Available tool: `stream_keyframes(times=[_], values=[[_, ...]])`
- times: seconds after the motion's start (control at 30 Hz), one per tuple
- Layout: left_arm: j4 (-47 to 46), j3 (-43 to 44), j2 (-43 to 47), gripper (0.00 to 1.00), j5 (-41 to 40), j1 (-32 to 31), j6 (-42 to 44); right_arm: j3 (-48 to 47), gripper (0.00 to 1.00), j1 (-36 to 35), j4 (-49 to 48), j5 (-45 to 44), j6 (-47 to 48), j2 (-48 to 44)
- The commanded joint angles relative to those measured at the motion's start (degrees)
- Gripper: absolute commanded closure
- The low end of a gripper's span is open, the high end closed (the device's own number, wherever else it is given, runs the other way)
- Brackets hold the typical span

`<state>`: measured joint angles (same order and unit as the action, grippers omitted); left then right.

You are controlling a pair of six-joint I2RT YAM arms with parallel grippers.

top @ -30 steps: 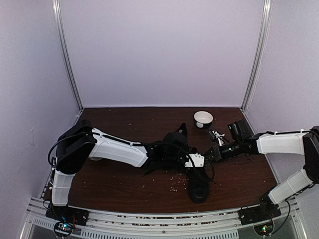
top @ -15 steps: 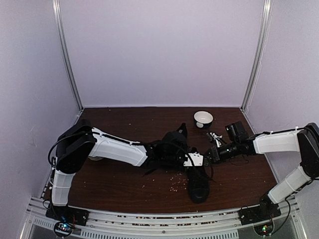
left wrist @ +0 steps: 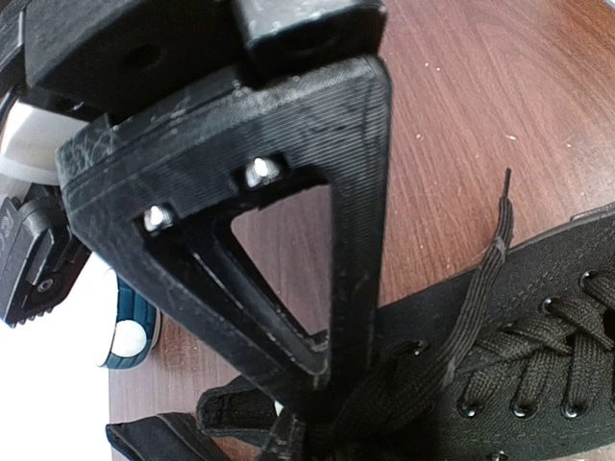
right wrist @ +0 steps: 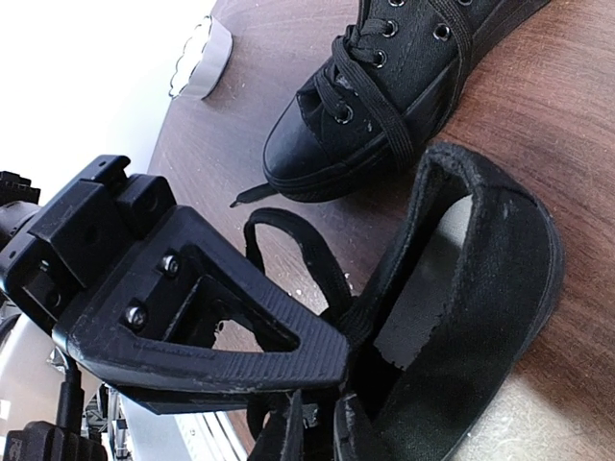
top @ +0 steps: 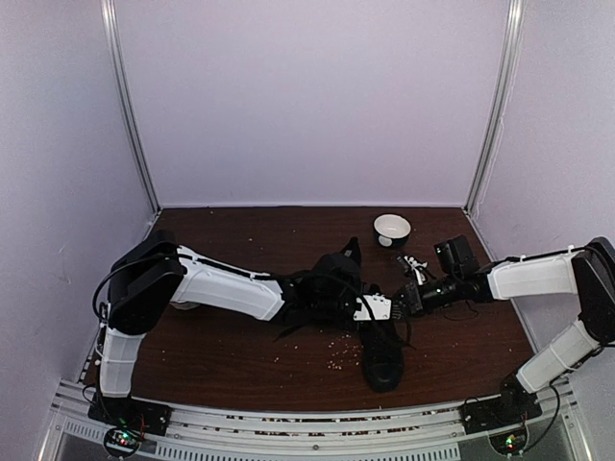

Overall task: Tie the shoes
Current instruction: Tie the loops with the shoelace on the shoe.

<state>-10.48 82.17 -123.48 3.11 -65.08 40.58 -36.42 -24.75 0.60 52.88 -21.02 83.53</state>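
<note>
Nearer than the bowl (top: 392, 241), the left gripper (top: 382, 307) and right gripper (top: 404, 301) met over one shoe (top: 382, 357) at its laces (left wrist: 485, 288), jaws narrow; grip on lace unclear. The second shoe (top: 338, 274) lay near-left of the bowl. The right gripper had edged leftward since a second before

Robot lab test booth, plain pale walls (top: 307, 96), aluminium corner posts (top: 130, 106), dark wooden table (top: 240, 230), metal mounting rail (top: 288, 421).
</note>
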Motion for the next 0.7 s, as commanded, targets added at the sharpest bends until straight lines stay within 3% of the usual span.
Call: stream_keyframes(times=[0.0, 0.2, 0.43, 0.67], values=[[-4.76, 1.24, -0.80, 0.90, -0.49, 0.04, -0.78, 0.19, 0.88, -1.61, -1.98, 3.13, -0.08, 0.24], [-5.10, 2.12, -1.05, 0.89, -0.51, 0.05, -1.16, -0.64, 0.83, -2.41, -0.77, 1.56, 0.34, 1.38], [-5.16, 2.70, -1.16, 0.89, -1.82, 0.04, -1.27, -2.43, 1.00, -3.11, 5.76, -1.96, 4.47, 1.33], [-6.14, -1.44, 1.52, 0.82, -1.67, 0.22, -0.15, -2.30, 1.00, -2.14, 9.66, -6.33, 5.54, -2.80]])
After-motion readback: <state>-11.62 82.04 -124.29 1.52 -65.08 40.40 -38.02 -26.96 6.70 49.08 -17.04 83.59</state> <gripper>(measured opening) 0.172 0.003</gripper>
